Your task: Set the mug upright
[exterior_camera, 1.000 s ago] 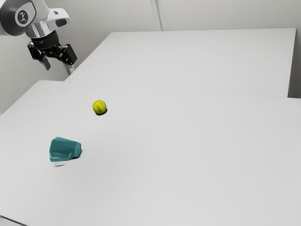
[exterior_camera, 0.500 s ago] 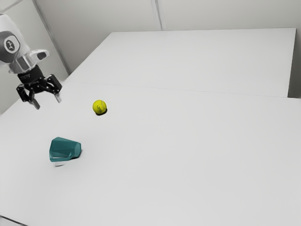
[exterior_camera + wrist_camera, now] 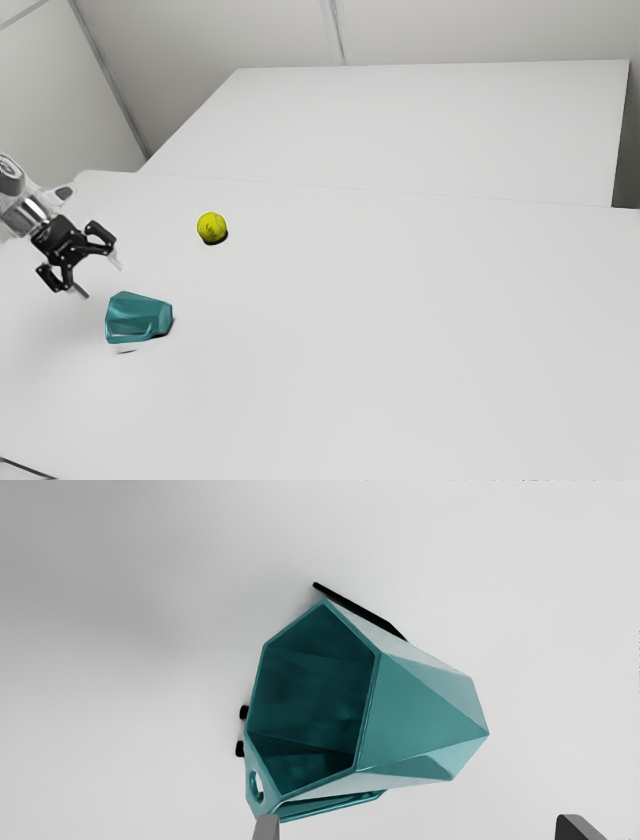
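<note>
Clearly, the teal faceted mug (image 3: 138, 318) lies on its side on the white table (image 3: 400, 330), towards the exterior view's left, with its wide end facing that way and its narrower base pointing to the exterior view's right. The black two-finger gripper (image 3: 99, 279) is open, its fingers spread well apart with nothing held between them, and it hangs tilted near the mug, apart from it, just beyond the wide end. Behind it, the white and grey arm (image 3: 25, 210) comes in at the exterior view's left edge. Looking from the wrist, the mug's dark hollow inside (image 3: 310, 695) is open to the camera, bounded by a thin angular rim, and its flat facets narrow towards the base. The teal handle (image 3: 257, 807) sits on the side nearest the fingers, and one fingertip (image 3: 267, 827) overlaps its edge in that view. Along the mug's opposite side runs a narrow black strip (image 3: 362, 611), seemingly shadow. A small yellow ball (image 3: 211, 227) rests on the same table, farther back than the mug and well apart from it.
</note>
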